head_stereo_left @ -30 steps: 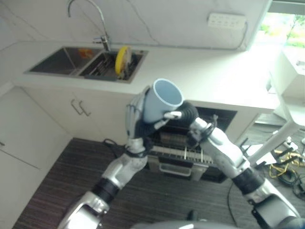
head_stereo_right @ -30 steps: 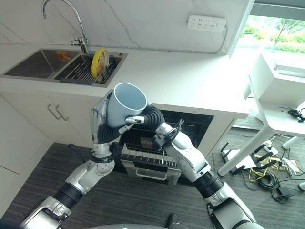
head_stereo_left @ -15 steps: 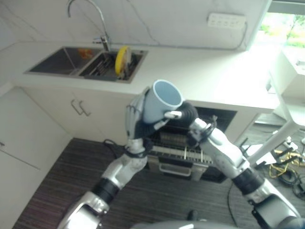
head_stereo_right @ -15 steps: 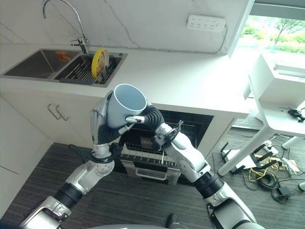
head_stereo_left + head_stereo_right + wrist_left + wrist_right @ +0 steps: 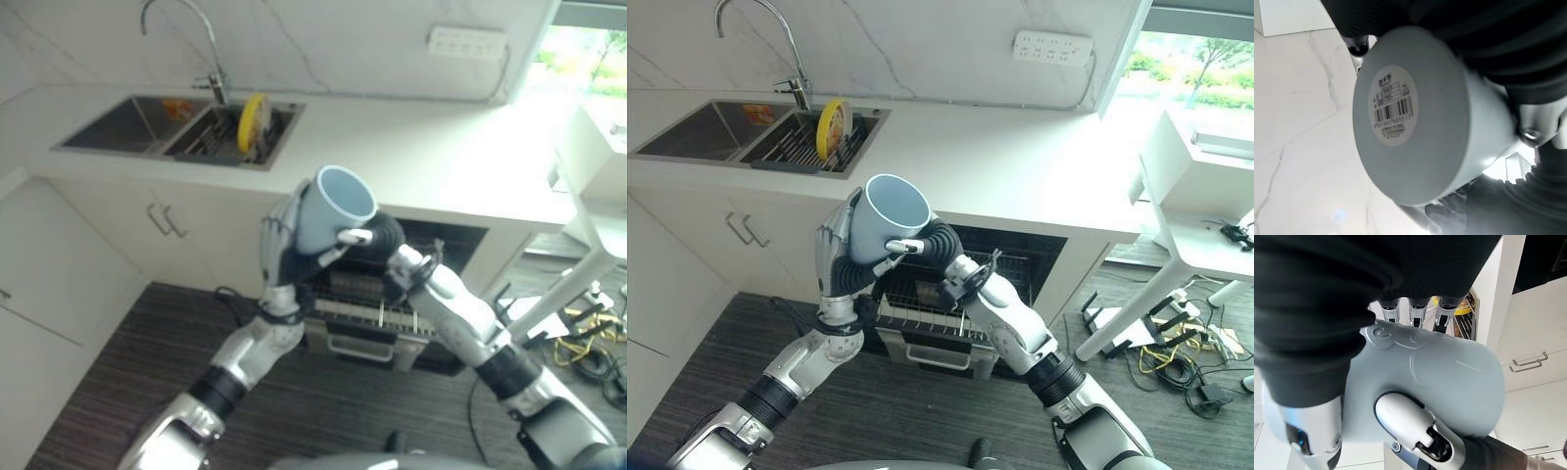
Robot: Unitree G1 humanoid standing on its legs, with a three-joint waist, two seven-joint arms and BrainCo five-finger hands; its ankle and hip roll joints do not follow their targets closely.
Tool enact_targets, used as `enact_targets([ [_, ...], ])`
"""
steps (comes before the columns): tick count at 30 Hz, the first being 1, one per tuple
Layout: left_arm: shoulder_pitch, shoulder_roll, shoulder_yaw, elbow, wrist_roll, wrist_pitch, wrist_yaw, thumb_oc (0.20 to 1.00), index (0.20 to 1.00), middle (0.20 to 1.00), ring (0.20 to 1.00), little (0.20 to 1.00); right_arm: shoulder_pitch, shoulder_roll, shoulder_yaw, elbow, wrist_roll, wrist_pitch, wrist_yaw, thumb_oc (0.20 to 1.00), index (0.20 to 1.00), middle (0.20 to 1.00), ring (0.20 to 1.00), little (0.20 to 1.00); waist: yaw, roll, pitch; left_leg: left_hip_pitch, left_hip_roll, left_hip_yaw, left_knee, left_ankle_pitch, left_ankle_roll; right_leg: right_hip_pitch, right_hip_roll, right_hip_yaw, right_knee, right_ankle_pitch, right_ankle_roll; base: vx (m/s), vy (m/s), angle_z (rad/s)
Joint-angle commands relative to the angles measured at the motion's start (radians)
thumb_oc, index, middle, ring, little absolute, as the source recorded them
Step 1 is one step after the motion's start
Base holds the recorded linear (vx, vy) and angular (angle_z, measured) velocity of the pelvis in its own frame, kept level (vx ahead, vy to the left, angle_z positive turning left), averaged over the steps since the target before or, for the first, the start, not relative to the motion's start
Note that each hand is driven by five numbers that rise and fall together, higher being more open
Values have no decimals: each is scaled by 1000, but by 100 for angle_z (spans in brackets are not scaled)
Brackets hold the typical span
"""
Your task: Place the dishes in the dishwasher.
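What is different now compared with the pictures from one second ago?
Almost nothing changed. The light blue mug stays lifted in front of the open dishwasher, clasped between the left hand and the right hand; any shift is too slight to give a direction. The yellow plate remains in the sink rack.

The cup [image 5: 884, 219] is hiding part of the left hand [image 5: 831, 257] behind it. The arms are covering part of the dishwasher rack [image 5: 921, 311]. The yellow plate [image 5: 831, 122] is standing half hidden in the sink [image 5: 686, 132].
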Motion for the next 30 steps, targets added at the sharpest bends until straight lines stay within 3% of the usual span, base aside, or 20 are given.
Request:
enact_targets([
  [1,-141,16,-112,33,26,-23,-26,200,200,200,200,200,-145,109,61,-29,10,-37,18,1000,1000,1000,1000,1000,28,-60,-1,-59,-38,17,32,-48,60,66,-45,97,116,-201,73,0,0,0],
  [18,-148,8,-146,44,42,-8,-26,200,200,200,200,200,-172,138,82,-19,22,-64,-21,1000,1000,1000,1000,1000,37,-61,2,-59,-42,12,34,-50,65,66,-46,94,120,-202,72,1,0,1],
  [19,-148,8,-149,43,43,-5,-26,200,200,200,200,200,-171,140,83,-19,19,-70,-22,922,922,922,922,922,37,-60,2,-59,-42,12,35,-50,65,65,-45,95,121,-203,72,0,0,0],
  [20,-147,8,-150,46,46,-8,-21,200,200,200,200,200,-172,139,83,-21,19,-75,-25,589,589,589,589,589,37,-60,3,-59,-42,13,34,-51,65,66,-46,94,121,-202,72,0,0,0],
  [21,-148,8,-153,45,47,-6,-22,200,200,200,200,200,-173,142,84,-22,15,-79,-28,200,200,200,200,200,38,-60,3,-59,-43,12,35,-52,66,66,-45,95,121,-203,72,0,0,0],
  [30,-144,6,-166,52,51,-2,-19,200,200,200,200,200,-173,159,80,-23,22,-143,-64,200,200,200,200,200,40,-57,5,-59,-45,11,41,-55,69,67,-44,96,125,-206,69,0,0,0],
])
